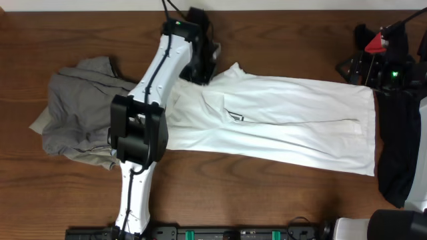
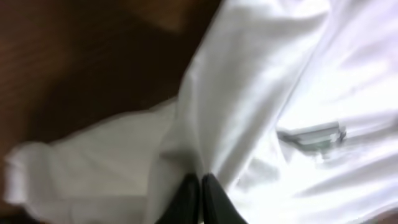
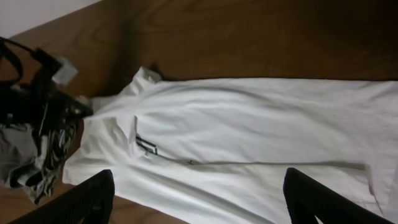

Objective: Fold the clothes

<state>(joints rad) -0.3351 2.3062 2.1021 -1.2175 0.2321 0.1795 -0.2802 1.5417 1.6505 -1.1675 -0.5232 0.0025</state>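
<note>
L gripper (image 2: 200,198) is clamped shut on a pinch of the white T-shirt (image 1: 280,120). Its fingertips are pressed together w/ cloth bunching right at them. Looks like an edge grab at the shoulder end, prob. so that end can be lifted and carried over for the next fold.

From this grip the shirt runs away toward the R arm's side. It lies flat on the table (image 1: 267,200) as a long narrow strip, apparently already doubled lengthwise. A sliver of the print (image 1: 235,117) peeks out at the fold line, near the gripper.

R gripper (image 3: 199,177) is up clear of the cloth, jaws spread wide, holding nothing. Prob. waiting to take or pin the far end.

Behind the L gripper, on the other side of its arm, a grey garment (image 1: 77,113) sits crumpled. The arm hides the join, so can't tell if it touches the shirt. A black garment (image 1: 393,153) lies past the shirt's far end, by the R arm.
</note>
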